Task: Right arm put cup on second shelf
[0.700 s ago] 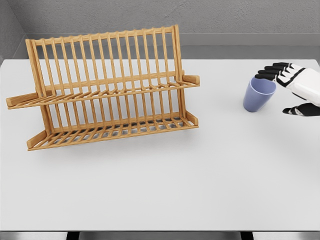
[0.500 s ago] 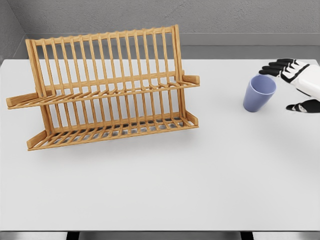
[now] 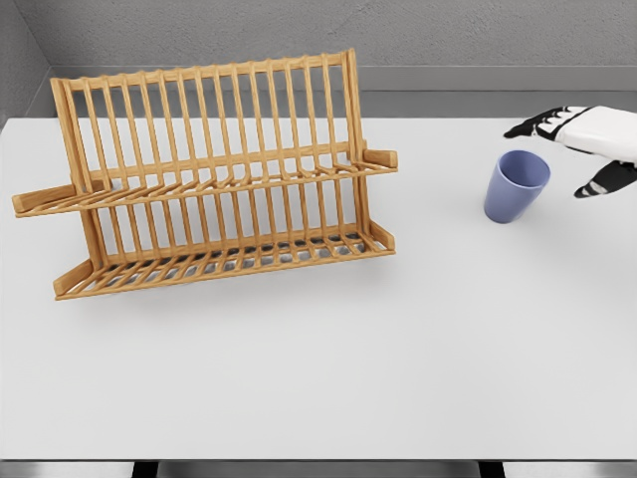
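While the cup [image 3: 516, 186] stands on the desk [image 3: 398, 349], my right robot hand [image 3: 582, 144] hovers beside it, fingers spread, grasping nothing.

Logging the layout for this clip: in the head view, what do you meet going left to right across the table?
Rack → cup → right hand, open, just right of the cup and not touching it.
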Available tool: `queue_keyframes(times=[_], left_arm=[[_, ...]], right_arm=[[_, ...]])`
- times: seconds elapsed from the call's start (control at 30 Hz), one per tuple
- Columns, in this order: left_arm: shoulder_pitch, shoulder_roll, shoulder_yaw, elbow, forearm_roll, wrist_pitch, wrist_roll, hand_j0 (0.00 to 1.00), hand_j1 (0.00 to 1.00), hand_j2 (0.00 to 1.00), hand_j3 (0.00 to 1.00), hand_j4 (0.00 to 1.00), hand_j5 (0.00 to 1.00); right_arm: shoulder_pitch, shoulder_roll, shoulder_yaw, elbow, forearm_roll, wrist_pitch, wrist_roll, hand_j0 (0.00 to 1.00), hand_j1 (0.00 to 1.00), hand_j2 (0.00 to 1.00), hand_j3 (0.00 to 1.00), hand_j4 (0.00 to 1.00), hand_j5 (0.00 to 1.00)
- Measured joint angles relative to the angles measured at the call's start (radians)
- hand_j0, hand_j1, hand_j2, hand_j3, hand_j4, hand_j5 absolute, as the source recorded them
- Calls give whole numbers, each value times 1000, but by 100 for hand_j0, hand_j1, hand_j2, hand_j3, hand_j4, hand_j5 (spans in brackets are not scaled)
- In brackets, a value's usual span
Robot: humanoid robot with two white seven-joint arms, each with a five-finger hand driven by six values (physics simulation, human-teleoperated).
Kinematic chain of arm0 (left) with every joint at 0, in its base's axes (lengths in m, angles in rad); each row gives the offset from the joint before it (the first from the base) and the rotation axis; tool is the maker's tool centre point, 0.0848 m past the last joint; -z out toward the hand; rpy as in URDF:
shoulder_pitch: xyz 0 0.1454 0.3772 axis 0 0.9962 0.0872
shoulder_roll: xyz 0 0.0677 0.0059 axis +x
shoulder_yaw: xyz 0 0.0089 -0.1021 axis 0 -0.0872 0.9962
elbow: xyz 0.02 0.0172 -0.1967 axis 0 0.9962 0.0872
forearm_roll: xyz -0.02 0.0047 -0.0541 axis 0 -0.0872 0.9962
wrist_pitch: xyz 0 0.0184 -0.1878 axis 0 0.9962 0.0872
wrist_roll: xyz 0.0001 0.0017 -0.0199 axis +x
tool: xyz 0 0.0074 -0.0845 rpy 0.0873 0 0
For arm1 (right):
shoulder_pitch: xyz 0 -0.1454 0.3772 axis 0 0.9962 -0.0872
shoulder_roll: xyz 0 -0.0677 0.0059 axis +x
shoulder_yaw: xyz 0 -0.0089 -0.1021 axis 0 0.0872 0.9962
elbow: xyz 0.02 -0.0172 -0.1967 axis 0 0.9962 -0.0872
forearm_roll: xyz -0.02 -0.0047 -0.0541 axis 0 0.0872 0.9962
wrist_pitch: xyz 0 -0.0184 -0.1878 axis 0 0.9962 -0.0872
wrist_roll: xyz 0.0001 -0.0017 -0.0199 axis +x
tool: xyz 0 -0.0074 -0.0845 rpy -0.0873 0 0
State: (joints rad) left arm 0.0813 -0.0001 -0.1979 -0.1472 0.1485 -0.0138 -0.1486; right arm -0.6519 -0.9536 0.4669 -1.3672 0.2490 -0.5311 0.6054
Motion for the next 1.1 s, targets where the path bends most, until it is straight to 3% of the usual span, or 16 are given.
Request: queue_keyframes(times=[0.23,0.4,1.1], left_arm=[[0,0,0,0,0,0,0,100,100,100,100,100,100],[0,0,0,0,0,0,0,100,100,100,100,100,100],[0,0,0,0,0,0,0,100,100,100,100,100,100]], right_arm=[[-103,30,93,55,0,2,5,100,100,100,100,100,100],[-109,55,155,104,5,1,6,100,100,100,100,100,100],[-179,134,226,242,28,1,6,100,100,100,100,100,100]])
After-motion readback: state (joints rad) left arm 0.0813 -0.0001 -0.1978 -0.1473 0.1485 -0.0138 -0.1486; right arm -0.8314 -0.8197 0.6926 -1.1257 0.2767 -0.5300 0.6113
